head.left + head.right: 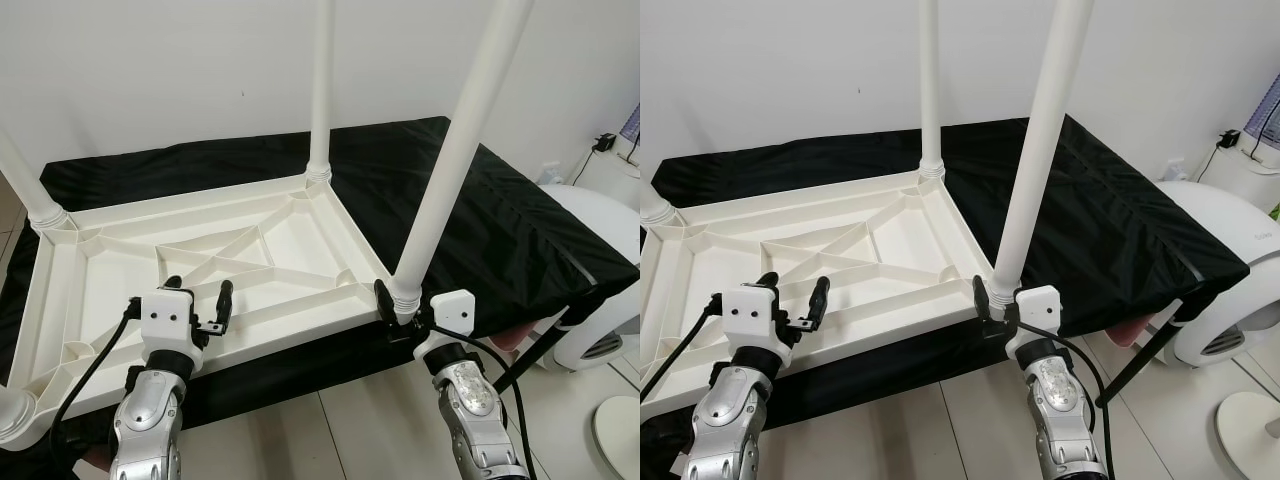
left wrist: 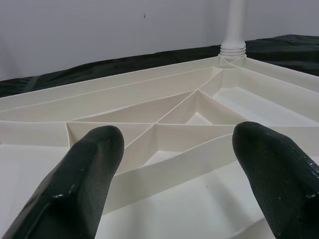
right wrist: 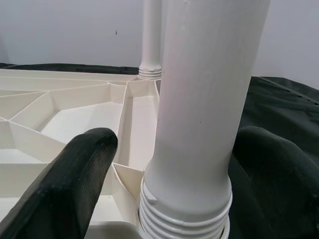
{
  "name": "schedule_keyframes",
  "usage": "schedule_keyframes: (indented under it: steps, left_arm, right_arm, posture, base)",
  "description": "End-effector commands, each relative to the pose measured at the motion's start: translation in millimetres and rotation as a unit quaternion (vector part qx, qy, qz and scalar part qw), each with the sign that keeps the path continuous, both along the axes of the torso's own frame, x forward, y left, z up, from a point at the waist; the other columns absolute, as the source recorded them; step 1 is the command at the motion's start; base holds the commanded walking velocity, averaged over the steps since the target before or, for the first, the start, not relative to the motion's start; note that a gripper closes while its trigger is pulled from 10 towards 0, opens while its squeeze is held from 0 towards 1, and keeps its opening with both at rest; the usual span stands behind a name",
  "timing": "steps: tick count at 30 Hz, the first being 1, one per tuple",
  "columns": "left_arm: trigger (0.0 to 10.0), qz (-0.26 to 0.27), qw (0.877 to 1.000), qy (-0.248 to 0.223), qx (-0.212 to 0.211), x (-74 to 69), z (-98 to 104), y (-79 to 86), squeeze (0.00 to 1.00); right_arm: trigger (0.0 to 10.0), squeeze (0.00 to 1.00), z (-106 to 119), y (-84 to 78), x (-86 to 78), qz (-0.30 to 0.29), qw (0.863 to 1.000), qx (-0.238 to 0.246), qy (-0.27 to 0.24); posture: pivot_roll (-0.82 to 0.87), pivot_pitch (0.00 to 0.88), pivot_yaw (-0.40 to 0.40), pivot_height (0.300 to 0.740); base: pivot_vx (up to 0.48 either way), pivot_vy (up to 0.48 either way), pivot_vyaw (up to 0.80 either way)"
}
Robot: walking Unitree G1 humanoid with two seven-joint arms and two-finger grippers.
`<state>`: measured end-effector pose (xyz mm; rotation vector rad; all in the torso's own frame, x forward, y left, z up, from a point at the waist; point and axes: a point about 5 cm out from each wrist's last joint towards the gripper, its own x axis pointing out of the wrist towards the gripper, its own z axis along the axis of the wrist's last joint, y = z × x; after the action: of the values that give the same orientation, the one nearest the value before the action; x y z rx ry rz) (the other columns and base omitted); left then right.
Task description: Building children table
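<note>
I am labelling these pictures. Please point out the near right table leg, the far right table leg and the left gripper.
near right table leg (image 1: 452,160), left eye view, mid shaft
far right table leg (image 1: 321,90), left eye view, shaft
left gripper (image 1: 200,292), left eye view, between fingertips

Tabletop (image 1: 200,255), leg (image 1: 455,150): smooth white plastic; black cloth (image 1: 500,220) faintly shiny.
</note>
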<state>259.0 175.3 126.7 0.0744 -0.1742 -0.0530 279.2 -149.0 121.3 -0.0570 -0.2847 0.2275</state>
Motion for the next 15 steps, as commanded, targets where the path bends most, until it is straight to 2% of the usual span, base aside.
schedule_keyframes:
  steps: [1, 15]
  left_arm:
    - [10.0, 0.08, 0.996, 0.0, -0.037, -2.3, -3.1, -1.3, 0.0]
    - [10.0, 0.075, 0.996, -0.009, -0.035, -1.7, 0.9, -4.1, 0.0]
  right_arm:
    - [10.0, 0.0, 4.3, 2.6, 1.4, 0.006, 1.0, 0.005, -0.004]
    - [10.0, 0.0, 6.9, 4.0, 3.2, 0.01, 1.0, 0.005, -0.006]
  posture:
    - [-0.04, 0.029, 0.02, 0.74]
    - [-0.04, 0.027, 0.014, 0.74]
  base:
    - [0.0, 0.0, 0.0]
    - [0.0, 0.0, 0.0]
